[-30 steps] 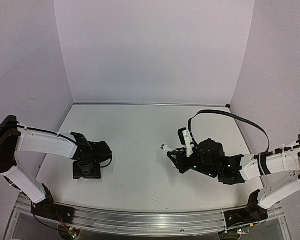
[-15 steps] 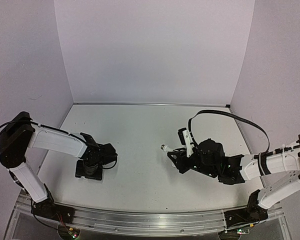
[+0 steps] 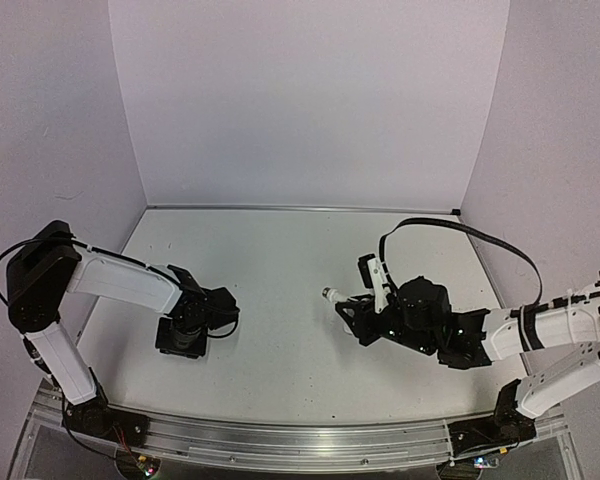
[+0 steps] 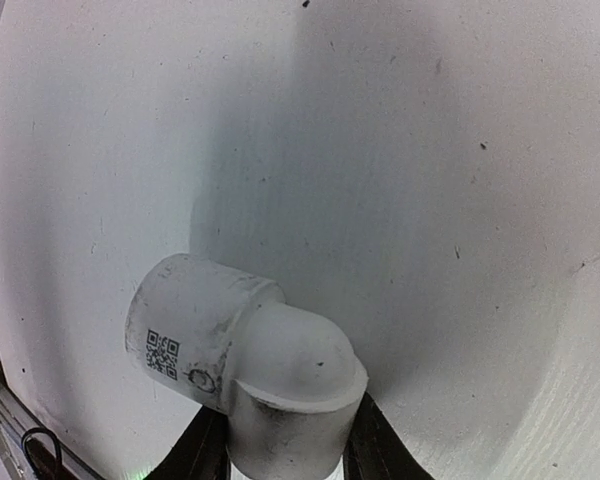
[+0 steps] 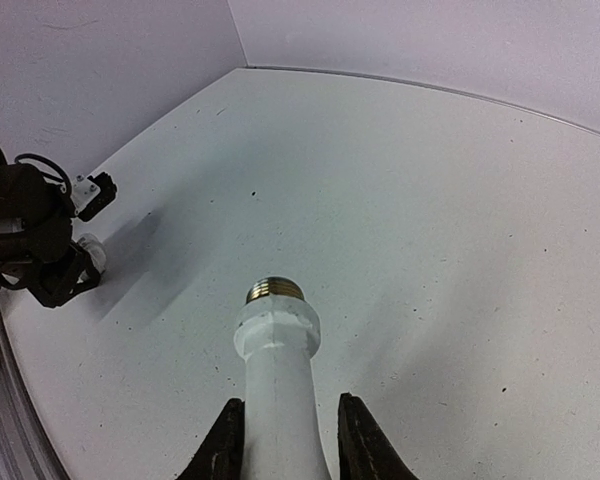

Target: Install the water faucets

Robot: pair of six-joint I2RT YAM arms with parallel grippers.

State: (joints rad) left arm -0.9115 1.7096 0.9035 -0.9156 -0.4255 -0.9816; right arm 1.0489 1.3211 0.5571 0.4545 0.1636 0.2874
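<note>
Though left claw (image 4: 290, 425) grasps the white plastic elbow fitting (image 4: 250, 365) and right claw (image 5: 288, 405) the white brass-threaded tap (image 5: 277, 350), I've joined nothing yet.

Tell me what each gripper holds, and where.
Left gripper: white plastic elbow pipe fitting, by one socket end. Right gripper: white plastic tap, by its body.

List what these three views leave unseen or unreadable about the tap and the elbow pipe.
- Tap knob: right wrist view, cut off by the bottom edge; top view, too small to tell from the right gripper.
- Elbow pipe: top view, hidden under the left gripper.
- Its openings: left wrist view, none faces the camera.
- Its square code: left wrist view, too small to read.
</note>
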